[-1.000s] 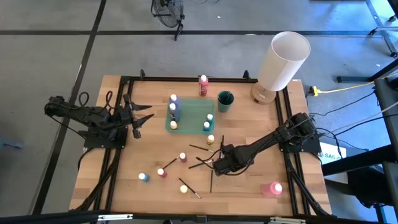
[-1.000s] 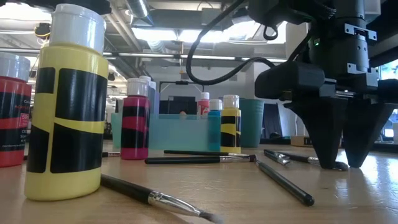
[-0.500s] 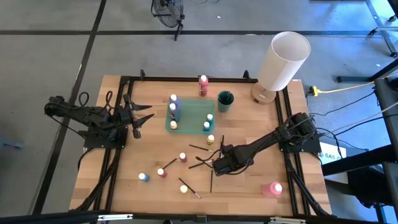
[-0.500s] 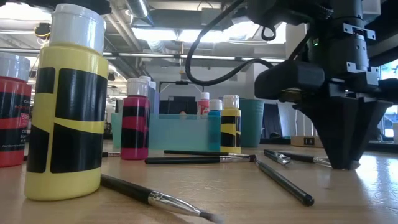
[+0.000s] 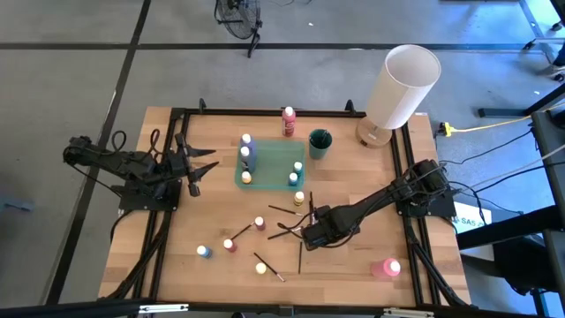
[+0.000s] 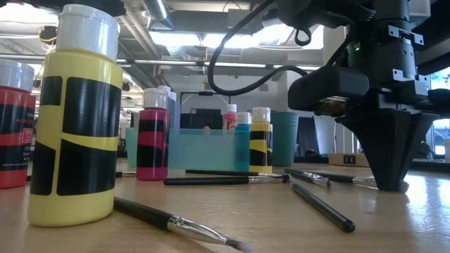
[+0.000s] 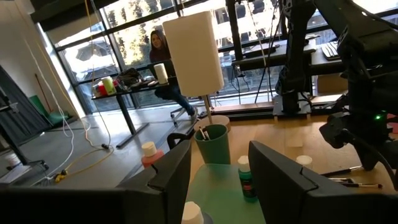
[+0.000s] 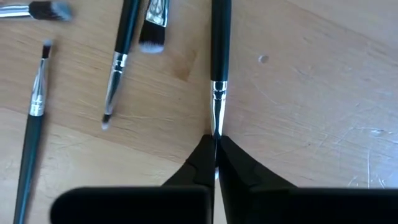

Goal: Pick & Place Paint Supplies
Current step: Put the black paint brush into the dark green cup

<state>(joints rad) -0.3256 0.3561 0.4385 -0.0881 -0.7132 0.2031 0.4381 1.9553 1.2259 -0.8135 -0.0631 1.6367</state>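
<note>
Thin dark-handled brushes lie flat and scattered on the wooden table (image 5: 353,265). My right gripper (image 5: 305,235) points down among them, shut on the bristle end of one brush (image 8: 219,43). White-capped paint bottles stand upright on the table: yellow (image 6: 74,119), red (image 5: 229,245), blue (image 5: 204,252); more stand in a teal tray (image 5: 269,168). A pink bottle (image 5: 387,268) stands near the front right. My left gripper (image 5: 201,168) hangs open above the table's left side, with nothing between its fingers. My right gripper pinches the brush's bristle end, just past the metal ferrule (image 8: 216,127), between its two fingertips. The fingers come from above, pointing down, and close on the brush's two sides. The brush lies flat on the table, its dark handle stretching away from the fingers.
A green cup (image 5: 320,143) holding brushes stands right of the tray. A red bottle (image 5: 289,121) is at the far edge, and a big white cylinder (image 5: 402,88) at the far right. Other brushes (image 8: 118,68) lie close beside the held one. A person sits far behind the table.
My right gripper has shut: its fingertips stood apart on the table on either side of the brush's tip, and now they meet on it. The gripper has kept its place. The brush still lies on the table.
</note>
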